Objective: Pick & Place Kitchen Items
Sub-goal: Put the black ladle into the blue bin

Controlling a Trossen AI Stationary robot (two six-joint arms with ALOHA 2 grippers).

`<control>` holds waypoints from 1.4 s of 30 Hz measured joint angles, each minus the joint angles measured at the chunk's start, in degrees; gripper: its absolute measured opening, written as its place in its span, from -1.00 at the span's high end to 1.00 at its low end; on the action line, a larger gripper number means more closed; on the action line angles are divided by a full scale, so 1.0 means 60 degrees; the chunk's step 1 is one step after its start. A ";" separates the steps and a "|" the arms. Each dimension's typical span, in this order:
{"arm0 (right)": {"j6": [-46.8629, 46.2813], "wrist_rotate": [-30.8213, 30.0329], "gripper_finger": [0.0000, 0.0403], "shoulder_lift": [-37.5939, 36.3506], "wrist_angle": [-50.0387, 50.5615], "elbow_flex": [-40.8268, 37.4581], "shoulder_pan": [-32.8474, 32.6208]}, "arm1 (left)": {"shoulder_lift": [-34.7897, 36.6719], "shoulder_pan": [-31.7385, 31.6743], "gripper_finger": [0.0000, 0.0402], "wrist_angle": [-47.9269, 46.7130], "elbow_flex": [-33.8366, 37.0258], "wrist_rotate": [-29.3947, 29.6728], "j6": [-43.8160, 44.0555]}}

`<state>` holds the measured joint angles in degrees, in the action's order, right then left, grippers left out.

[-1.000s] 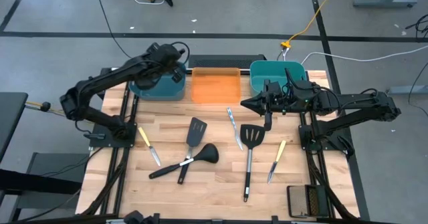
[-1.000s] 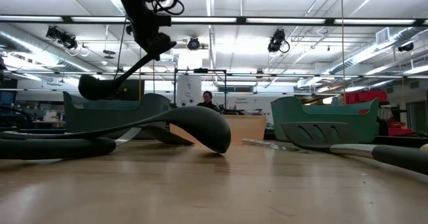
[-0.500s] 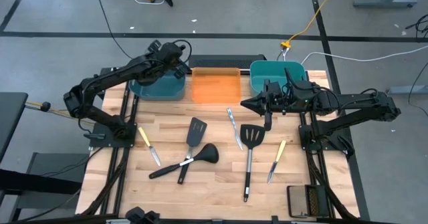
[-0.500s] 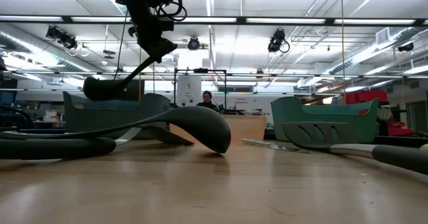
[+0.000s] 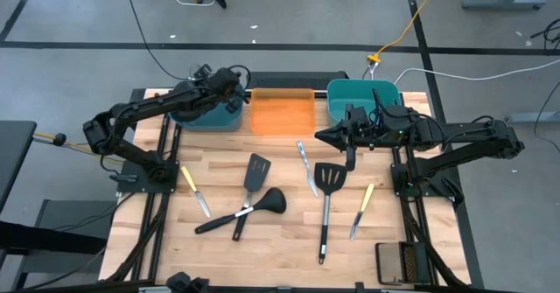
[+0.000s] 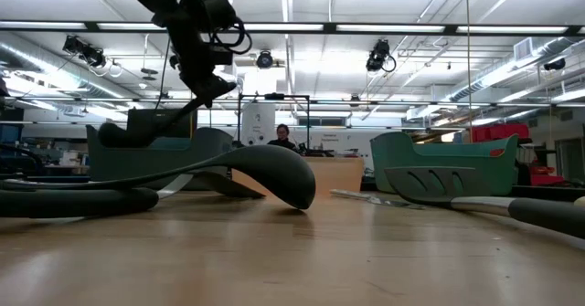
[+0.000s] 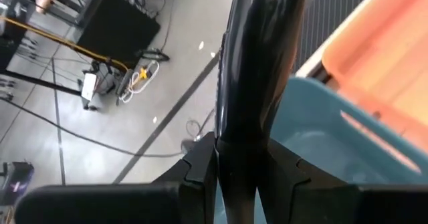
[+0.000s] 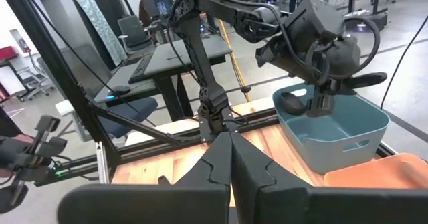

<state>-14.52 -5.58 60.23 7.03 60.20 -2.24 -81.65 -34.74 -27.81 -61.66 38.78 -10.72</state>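
My left gripper (image 5: 220, 87) hangs over the blue bin (image 5: 210, 115) at the table's far left, shut on a black ladle (image 6: 151, 123). The ladle's bowl (image 6: 114, 133) is level with the bin's rim. My right gripper (image 5: 320, 136) waits shut above the table, in front of the teal bin (image 5: 363, 99). Flat on the wood lie two black spatulas (image 5: 255, 174) (image 5: 328, 184), a second ladle (image 5: 261, 205), a silver knife (image 5: 306, 167) and two yellow-handled knives (image 5: 194, 191) (image 5: 361, 207). My left gripper pinches the ladle's handle (image 7: 254, 97) partway along, between its two fingers (image 7: 200, 170). They come from above, pointing down, and lie across the handle. The ladle is lifted clear and tilted, its bowl (image 8: 291, 103) lower than the handle, over the blue bin.
An orange bin (image 5: 282, 111) stands between the blue and teal bins along the far edge. The utensils are spread over the middle of the table; bare wood lies along the near edge (image 5: 262, 254). A person (image 6: 283, 137) stands far behind the table.
My left gripper has come down toward the blue bin with the ladle. The ladle's bowl has sunk from above the bin to the level of its rim, and the ladle lies less steeply than before. The right arm has kept still.
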 joint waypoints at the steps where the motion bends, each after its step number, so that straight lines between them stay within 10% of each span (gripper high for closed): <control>1: -0.0002 0.0000 0.98 0.0000 0.0006 0.0000 0.0000 | 0.0000 -0.0004 0.59 0.0121 0.0010 0.0000 0.0007; 42: -0.0137 0.0002 0.98 0.0002 0.0047 0.0004 0.0000 | 0.0000 -0.0576 0.59 0.1635 0.1096 -0.0152 0.0553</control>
<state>-15.35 -5.57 60.24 7.31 60.23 -2.24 -81.65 -38.20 -18.00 -55.09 37.87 -7.40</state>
